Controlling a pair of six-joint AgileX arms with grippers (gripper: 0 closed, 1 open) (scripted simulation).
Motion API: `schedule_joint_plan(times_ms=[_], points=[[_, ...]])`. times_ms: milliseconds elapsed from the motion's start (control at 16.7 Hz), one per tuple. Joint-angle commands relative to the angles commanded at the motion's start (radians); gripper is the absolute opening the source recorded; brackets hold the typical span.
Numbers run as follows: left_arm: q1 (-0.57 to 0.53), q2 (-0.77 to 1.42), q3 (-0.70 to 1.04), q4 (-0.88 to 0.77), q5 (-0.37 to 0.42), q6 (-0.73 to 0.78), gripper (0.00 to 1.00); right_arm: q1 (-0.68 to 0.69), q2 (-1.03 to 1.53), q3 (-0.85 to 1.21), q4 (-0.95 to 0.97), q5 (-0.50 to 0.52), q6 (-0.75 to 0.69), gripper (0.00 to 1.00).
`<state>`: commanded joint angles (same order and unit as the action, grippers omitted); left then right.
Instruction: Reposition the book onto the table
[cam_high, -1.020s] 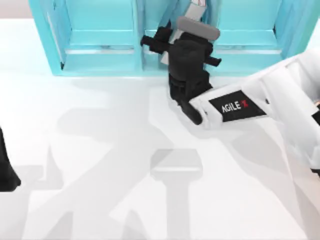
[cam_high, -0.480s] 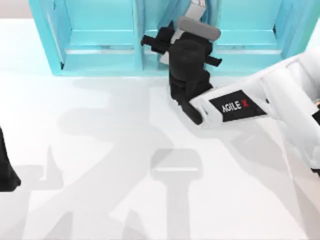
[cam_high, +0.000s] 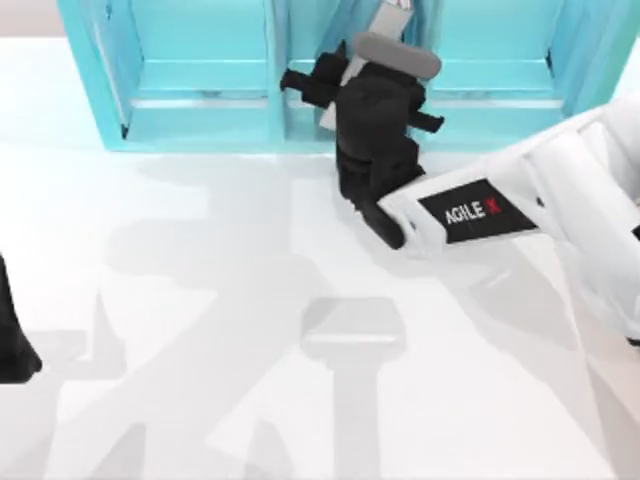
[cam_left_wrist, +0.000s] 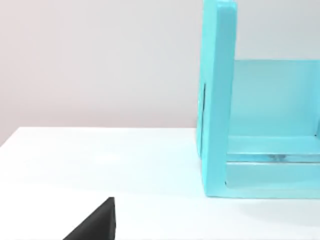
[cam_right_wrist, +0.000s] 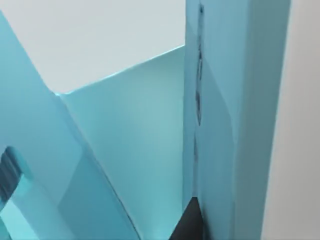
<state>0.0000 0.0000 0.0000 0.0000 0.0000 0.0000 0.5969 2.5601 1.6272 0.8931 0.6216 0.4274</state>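
Barely anything is shifting versus the earlier top views: right arm's forearm label is creeping slightly right and down, the wrist is staying put at the shelf front.

Nearest, left gripper (cam_high: 12, 340) is sitting parked at the table's (cam_high: 200, 330) left edge, idle; fingers can't be judged, so leaving that. In its wrist view a dark corner of it is poking in at the frame edge, with bare white table running out to the shelf's end wall.

Mid-distance, right arm is reaching across from the right side, wrist angled into the middle compartment of the cyan shelf (cam_high: 200, 110). Right gripper (cam_high: 372, 60) is buried at the compartment mouth; black wrist housing is covering the fingertips, so spread or pinching, can't tell.

Farthest, the book (cam_high: 390, 12) is leaning tilted inside that middle compartment, white page edges peeking above the wrist. Right wrist view is showing a slanted teal face against the shelf divider, one dark fingertip (cam_right_wrist: 189, 222) pressing close along it. Judging: the approach is angled to match the lean, so this looks like the grasp stage, and the book is not yet out on the table.
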Motion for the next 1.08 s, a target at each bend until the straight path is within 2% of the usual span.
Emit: schedule_joint_plan(times_ms=[240,720,1080], points=[[0.0,0.0,0.0,0.0,0.0,0.0,1.0,0.065,-0.194,-0.124,-0.086,0.068,0.001,0.0],[0.0,0.0,0.0,0.0,0.0,0.0,1.0,0.257,-0.752,-0.443,-0.309,0.25,0.018,0.0],[0.0,0.0,0.0,0.0,0.0,0.0,1.0,0.306,-0.858,-0.517,-0.359,0.294,0.028,0.0]])
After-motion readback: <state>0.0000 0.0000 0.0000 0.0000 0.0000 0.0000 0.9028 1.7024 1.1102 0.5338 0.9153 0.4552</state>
